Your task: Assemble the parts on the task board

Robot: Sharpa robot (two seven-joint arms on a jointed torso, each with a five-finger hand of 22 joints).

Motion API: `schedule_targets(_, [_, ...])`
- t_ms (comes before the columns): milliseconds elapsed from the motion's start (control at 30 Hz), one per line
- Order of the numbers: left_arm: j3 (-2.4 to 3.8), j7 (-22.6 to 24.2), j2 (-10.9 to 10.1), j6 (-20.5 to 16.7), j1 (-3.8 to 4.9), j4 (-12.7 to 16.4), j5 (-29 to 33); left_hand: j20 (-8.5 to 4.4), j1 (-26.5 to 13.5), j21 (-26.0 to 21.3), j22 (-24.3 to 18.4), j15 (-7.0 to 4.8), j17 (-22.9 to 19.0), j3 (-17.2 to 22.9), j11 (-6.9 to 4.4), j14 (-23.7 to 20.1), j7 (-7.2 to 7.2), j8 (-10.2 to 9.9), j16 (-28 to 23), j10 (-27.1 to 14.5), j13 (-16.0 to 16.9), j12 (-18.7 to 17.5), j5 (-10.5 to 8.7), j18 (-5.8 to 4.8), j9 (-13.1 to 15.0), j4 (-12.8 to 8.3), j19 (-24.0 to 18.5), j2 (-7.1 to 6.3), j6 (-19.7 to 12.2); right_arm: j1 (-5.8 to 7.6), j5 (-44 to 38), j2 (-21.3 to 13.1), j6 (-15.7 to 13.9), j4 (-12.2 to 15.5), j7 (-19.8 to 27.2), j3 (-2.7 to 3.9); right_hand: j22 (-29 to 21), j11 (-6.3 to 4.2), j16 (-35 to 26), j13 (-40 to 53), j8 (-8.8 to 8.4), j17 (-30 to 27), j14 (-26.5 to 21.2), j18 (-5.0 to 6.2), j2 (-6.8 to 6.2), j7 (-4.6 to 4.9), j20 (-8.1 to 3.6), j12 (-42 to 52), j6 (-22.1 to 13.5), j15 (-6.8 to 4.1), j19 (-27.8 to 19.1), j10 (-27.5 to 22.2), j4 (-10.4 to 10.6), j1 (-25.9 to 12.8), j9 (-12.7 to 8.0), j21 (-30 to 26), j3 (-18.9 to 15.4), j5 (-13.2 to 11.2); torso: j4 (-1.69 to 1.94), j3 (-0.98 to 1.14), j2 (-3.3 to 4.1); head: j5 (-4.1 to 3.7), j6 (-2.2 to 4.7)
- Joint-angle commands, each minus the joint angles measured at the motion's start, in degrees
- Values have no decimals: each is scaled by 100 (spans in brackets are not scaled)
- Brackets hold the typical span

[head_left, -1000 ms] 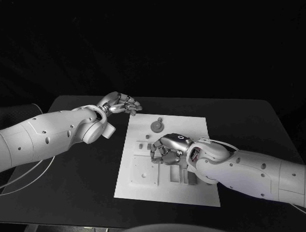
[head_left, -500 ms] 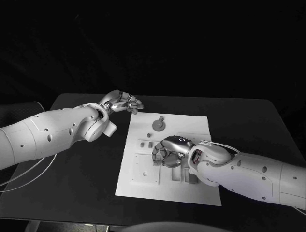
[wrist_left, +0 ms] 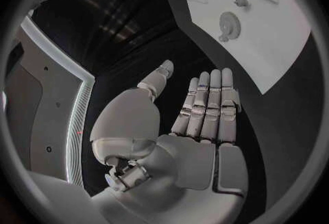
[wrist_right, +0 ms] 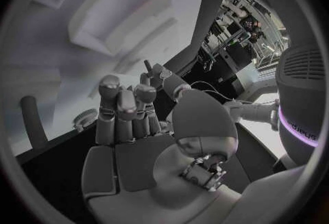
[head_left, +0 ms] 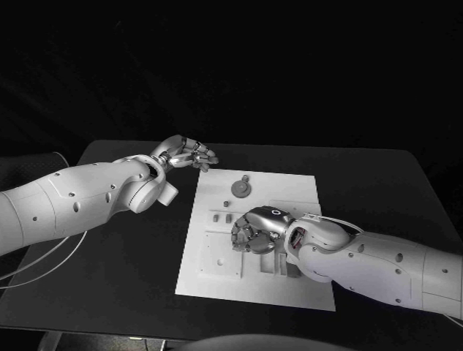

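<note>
The white task board (head_left: 295, 191) lies in the middle of the black table. A round grey part (head_left: 238, 190) with a small knob sits on the board's far half, also seen as a round part (wrist_left: 228, 26) in the left wrist view. My right hand (head_left: 257, 228) hovers low over the board's middle, fingers (wrist_right: 126, 106) curled down toward the recesses (wrist_right: 103, 16). Whether it holds a part is hidden. My left hand (head_left: 189, 155) hangs above the table just off the board's far left corner. Its fingers (wrist_left: 209, 106) are loosely bent and it holds nothing.
The board's near half carries a rectangular recessed block (head_left: 219, 259) and slotted pieces (head_left: 279, 265) beside my right forearm. A dark upright peg (wrist_right: 33, 120) stands on the board near my right hand. Bare black table (head_left: 379, 190) lies to the right of the board.
My right hand has eased slightly nearer over the board's middle. The left hand has stayed where it was.
</note>
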Motion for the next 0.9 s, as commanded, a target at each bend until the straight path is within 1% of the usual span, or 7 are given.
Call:
schedule_targets(33, [4, 33, 5, -7, 5, 16, 21, 2, 60, -19, -6, 0, 9, -35, 10, -34, -8, -22, -36, 11, -7, -28, -22, 48, -9, -7, -39, -7, -13, -11, -102, 14, 62, -6, -15, 1, 51, 9, -20, 10, 15, -3, 17, 210, 12, 192, -34, -30, 211, -37, 7, 29, 2, -58, 5, 3, 36, 16, 1, 0, 1, 11, 3])
schedule_targets(233, [4, 37, 8, -3, 5, 20, 21, 3, 58, -19, -5, 1, 11, -36, 12, -33, -8, -23, -37, 9, -9, -33, -22, 49, -10, -5, -39, -6, -14, -22, -108, 24, 49, -23, -21, 1, 51, 9, -20, 12, 13, -3, 18, 210, 12, 192, -36, -31, 212, -37, 8, 29, 2, -57, 6, 3, 40, 16, 1, 0, 0, 8, 12])
schedule_targets(433, [4, 36, 4, -3, 5, 21, 21, 3, 58, -19, -4, 1, 13, -36, 13, -33, -8, -24, -38, 8, -11, -36, -22, 50, -11, -4, -39, -5, -15, -25, -117, 45, 55, -46, -30, 1, 50, 9, -19, 14, 12, -2, 18, 210, 13, 192, -38, -31, 212, -37, 9, 30, 2, -56, 6, 2, 43, 16, -1, 0, -1, 24, 23])
schedule_targets(533, [4, 37, 9, -7, 5, 17, 21, 3, 58, -19, -3, 1, 14, -36, 14, -33, -8, -24, -39, 8, -12, -37, -22, 51, -11, -4, -39, -5, -15, -26, -127, 60, 57, -46, -35, 1, 50, 9, -19, 14, 11, -2, 19, 210, 13, 192, -38, -31, 213, -37, 10, 30, 2, -56, 6, 2, 45, 16, -3, 0, 0, 23, 22])
schedule_targets(667, [4, 37, 13, -1, 5, 19, 21, 4, 59, -19, -2, 1, 16, -36, 14, -34, -8, -24, -40, 9, -13, -39, -22, 52, -11, -4, -39, -5, -15, -26, -126, 76, 63, -69, -31, 1, 50, 9, -19, 16, 10, -2, 19, 210, 12, 192, -40, -31, 213, -37, 11, 30, 2, -56, 7, 2, 47, 16, 5, 2, 0, 13, 17])
schedule_targets(767, [4, 36, 12, 10, 5, 17, 21, 4, 59, -19, -2, 2, 17, -36, 14, -33, -7, -24, -40, 9, -13, -40, -22, 52, -11, -4, -39, -5, -15, -26, -125, 81, 68, -81, -34, 1, 50, 10, -19, 17, 9, -2, 20, 210, 12, 193, -40, -32, 212, -37, 12, 30, 1, -56, 6, 2, 48, 16, 1, 0, -1, 12, 14])
schedule_targets(900, [4, 34, 13, 15, 5, 14, 23, 5, 58, -19, -1, 2, 18, -37, 15, -33, -6, -25, -41, 9, -15, -42, -22, 53, -12, -3, -38, -5, -16, -26, -125, 84, 79, -115, -37, 1, 50, 10, -19, 18, 7, -1, 20, 210, 11, 193, -41, -32, 212, -37, 12, 30, 2, -57, 7, 2, 49, 16, -1, 2, 1, 26, 12])
